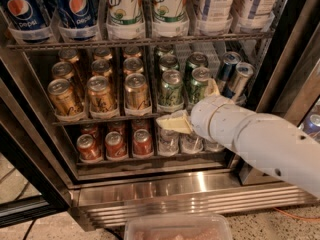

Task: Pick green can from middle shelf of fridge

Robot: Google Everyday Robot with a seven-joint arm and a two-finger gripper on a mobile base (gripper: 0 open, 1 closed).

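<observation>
The fridge point(190, 189) stands open around the green can point(196, 85), its steel base panel well below it. The white arm point(260, 139) comes in from below and to the right of the can, low enough, I judge, to clear the rack of tall bottles point(122, 9) above the can. The middle shelf point(105, 118) carries the can at its front stop (a second green can point(170, 88) stands just left of it), so it looks the easiest to reach. Gold cans point(100, 94) fill the lanes further left of it, slim blue-and-silver cans point(235, 79) lean just to its right, and red cans point(115, 144) sit on the rack below it. The hand point(186, 103) is at the can's foot, spread apart and gripping nothing. One of its cream fingers point(175, 123) lies below and left of the can and the other rises just beside its right flank, likely so the can may pass between them
</observation>
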